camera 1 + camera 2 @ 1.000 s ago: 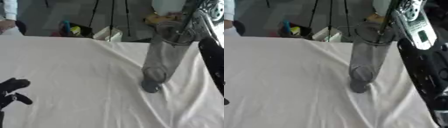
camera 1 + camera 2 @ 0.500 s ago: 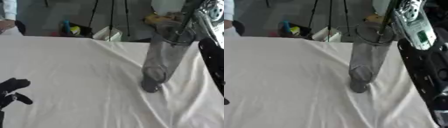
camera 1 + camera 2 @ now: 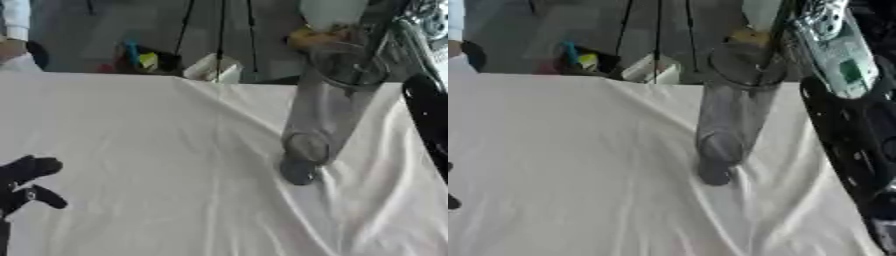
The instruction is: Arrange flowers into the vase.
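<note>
A tall clear glass vase (image 3: 325,112) stands on the white cloth (image 3: 157,150), right of the middle. A thin dark green stem (image 3: 775,27) comes down from the top edge to the vase's mouth. My right forearm (image 3: 839,55), silver over black, runs up the right side beside the vase, and its hand is cut off by the top edge. My left hand (image 3: 21,181) rests at the lower left edge, fingers relaxed and holding nothing, far from the vase.
The cloth lies in folds around the vase's base. A yellowish thing (image 3: 308,36) shows behind the vase's rim. Beyond the table's far edge stand tripod legs (image 3: 206,30), a white box (image 3: 214,69) and some coloured clutter (image 3: 140,57). A white sleeve (image 3: 13,22) shows at the far left.
</note>
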Available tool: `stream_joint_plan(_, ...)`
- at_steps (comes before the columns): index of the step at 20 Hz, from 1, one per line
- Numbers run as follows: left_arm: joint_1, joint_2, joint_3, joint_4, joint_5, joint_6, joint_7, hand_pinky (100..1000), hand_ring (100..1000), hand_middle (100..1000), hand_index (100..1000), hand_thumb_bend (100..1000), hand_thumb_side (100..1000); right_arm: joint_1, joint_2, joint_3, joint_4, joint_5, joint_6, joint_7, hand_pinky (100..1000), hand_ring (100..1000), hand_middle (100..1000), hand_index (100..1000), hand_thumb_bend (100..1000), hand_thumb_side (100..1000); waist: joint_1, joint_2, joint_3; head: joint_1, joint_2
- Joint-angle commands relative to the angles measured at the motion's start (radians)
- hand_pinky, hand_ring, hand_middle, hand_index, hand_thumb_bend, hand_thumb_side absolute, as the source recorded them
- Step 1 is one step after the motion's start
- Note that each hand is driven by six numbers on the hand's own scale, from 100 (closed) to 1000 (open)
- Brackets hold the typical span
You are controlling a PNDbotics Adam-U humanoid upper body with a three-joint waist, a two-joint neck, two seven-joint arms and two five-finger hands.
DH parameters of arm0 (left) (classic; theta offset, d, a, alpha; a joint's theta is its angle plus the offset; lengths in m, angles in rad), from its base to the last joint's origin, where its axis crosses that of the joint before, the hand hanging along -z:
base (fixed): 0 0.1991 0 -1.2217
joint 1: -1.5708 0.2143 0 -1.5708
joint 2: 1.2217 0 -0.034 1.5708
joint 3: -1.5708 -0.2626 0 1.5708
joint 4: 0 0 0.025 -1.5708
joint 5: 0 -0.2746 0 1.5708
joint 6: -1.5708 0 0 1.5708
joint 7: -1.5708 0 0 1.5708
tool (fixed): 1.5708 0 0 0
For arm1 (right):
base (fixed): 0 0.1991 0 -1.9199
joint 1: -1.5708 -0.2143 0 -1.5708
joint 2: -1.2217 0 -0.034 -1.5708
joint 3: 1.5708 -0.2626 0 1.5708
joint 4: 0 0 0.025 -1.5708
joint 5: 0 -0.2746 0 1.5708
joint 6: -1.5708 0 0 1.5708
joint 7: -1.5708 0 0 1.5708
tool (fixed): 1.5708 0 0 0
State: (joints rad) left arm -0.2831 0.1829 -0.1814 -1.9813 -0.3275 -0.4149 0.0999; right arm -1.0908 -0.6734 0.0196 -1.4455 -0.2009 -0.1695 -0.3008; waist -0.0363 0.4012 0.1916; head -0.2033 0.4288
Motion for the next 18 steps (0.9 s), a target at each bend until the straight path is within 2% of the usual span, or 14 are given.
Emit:
stream_joint_plan(1,-0.005,0.006,-0.003,-0.019,-0.004,0.002,0.0,480,781,744,902,100,1000,-0.02,-0.04,-0.007,-0.027,0.02,0.017,0.034,261,100,100,100,100,1000,-0.012,-0.016,-0.002,0.001,-0.006)
stream_joint_plan(4,-0.005,0.006,-0.003,-0.019,-0.004,0.003,0.0,480,781,744,902,100,1000,-0.021,-0.041,-0.01,-0.03,0.025,0.025,0.051,263,100,100,100,100,1000,-0.012,-0.017,-0.003,0.002,-0.006)
stream_joint_plan(5,-0.005,0.006,-0.003,-0.019,-0.004,0.003,0.0,480,781,744,902,100,1000,-0.02,-0.042,-0.01,-0.031,0.026,0.027,0.054,301,109,100,100,100,1000,-0.012,-0.017,-0.004,0.002,-0.007)
stream_joint_plan(8,-0.004,0.006,-0.002,-0.019,-0.004,0.003,0.001,480,781,744,901,100,1000,-0.014,-0.048,-0.004,-0.033,0.043,0.032,0.079,327,139,100,107,100,1000,-0.012,-0.017,-0.006,0.003,-0.007)
stream_joint_plan(10,-0.004,0.005,-0.002,-0.019,-0.004,0.003,0.001,480,781,744,901,100,1000,-0.011,-0.047,-0.005,-0.035,0.048,0.029,0.088,391,197,100,110,100,1000,-0.011,-0.017,-0.005,0.003,-0.009)
stream_joint_plan(15,-0.004,0.004,-0.002,-0.019,-0.004,0.002,0.002,480,782,744,901,100,1000,-0.005,-0.045,-0.004,-0.032,0.044,0.014,0.092,449,231,133,116,100,1000,-0.01,-0.015,-0.003,0.003,-0.012)
stream_joint_plan(18,-0.005,0.004,-0.002,-0.019,-0.005,0.002,0.002,481,782,744,901,100,1000,0.003,-0.051,-0.003,-0.037,0.056,0.004,0.097,552,291,210,161,100,1000,-0.011,-0.013,-0.005,0.004,-0.013)
